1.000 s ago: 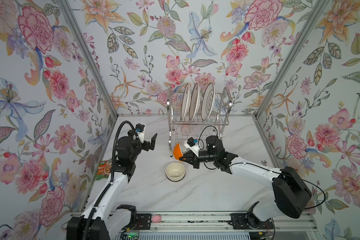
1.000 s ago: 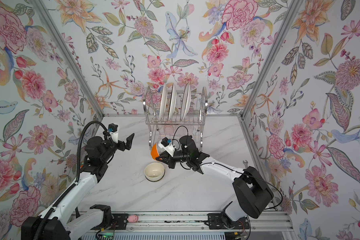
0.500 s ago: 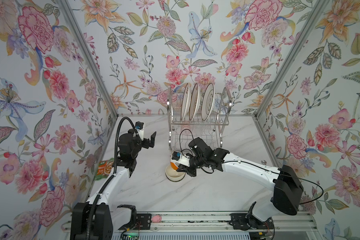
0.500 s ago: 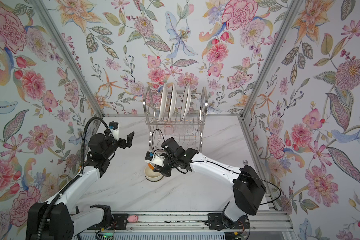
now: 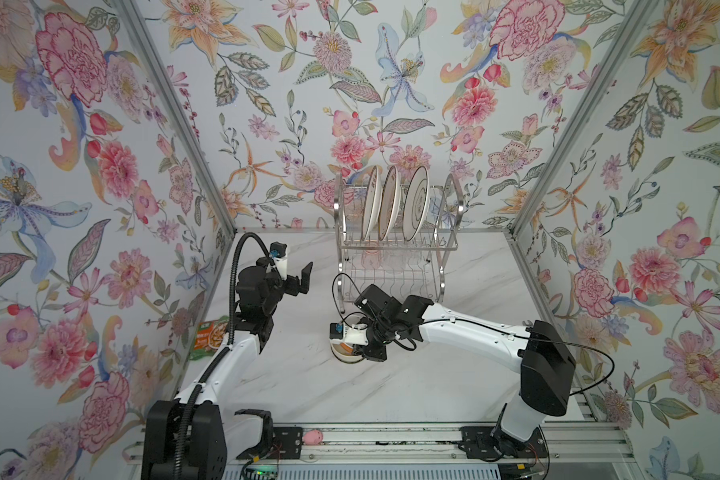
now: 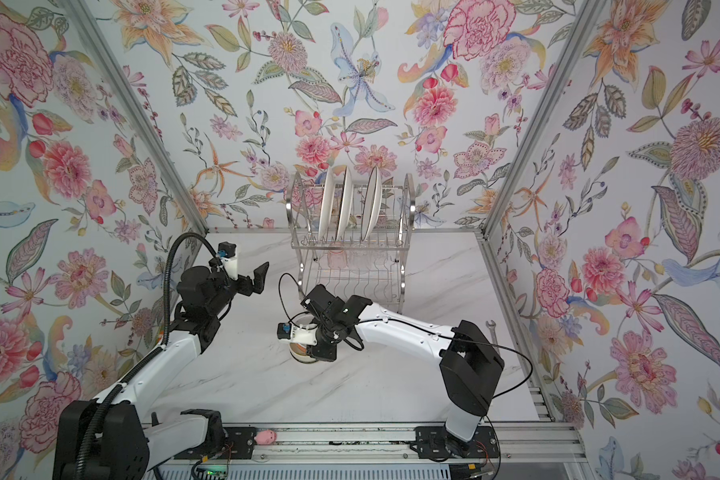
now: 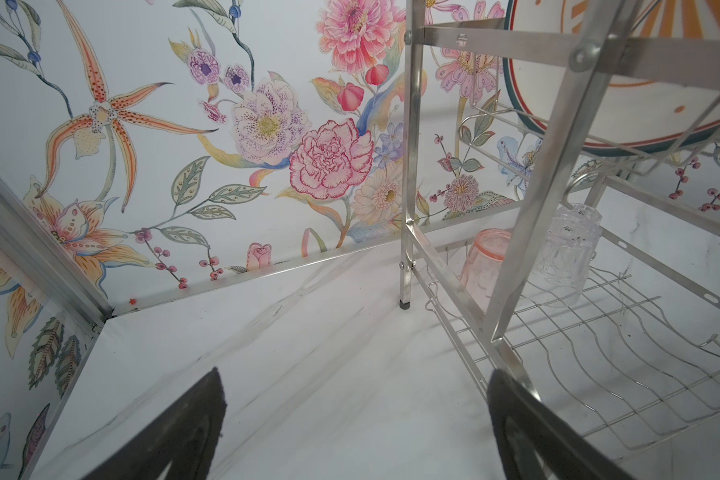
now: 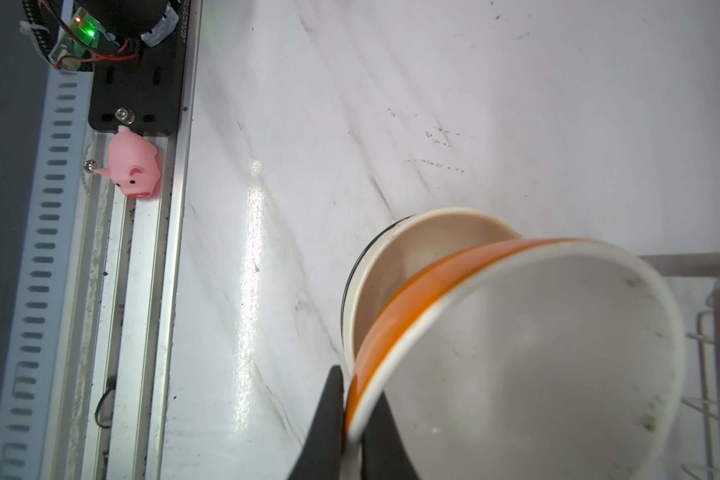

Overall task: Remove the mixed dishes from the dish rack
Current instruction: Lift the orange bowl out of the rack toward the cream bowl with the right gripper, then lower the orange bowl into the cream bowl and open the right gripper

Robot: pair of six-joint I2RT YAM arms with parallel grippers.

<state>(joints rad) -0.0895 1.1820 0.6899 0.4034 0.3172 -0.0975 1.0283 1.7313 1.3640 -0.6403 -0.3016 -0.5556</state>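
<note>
Orange bowl, rim pinched in right tool, tilts over cream bowl; released askew, it may jam or tip. Left tool stands spread.

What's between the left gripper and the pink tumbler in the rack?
In the left wrist view: bare tabletop, then the rack's side bars, which cross in front of the pink tumbler. The left gripper is open and empty.

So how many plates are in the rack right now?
3, all standing on edge in the upper tier of the dish rack: left plate, middle plate, right plate. None shows on the lower tier; another could hide edge-on behind these.
</note>
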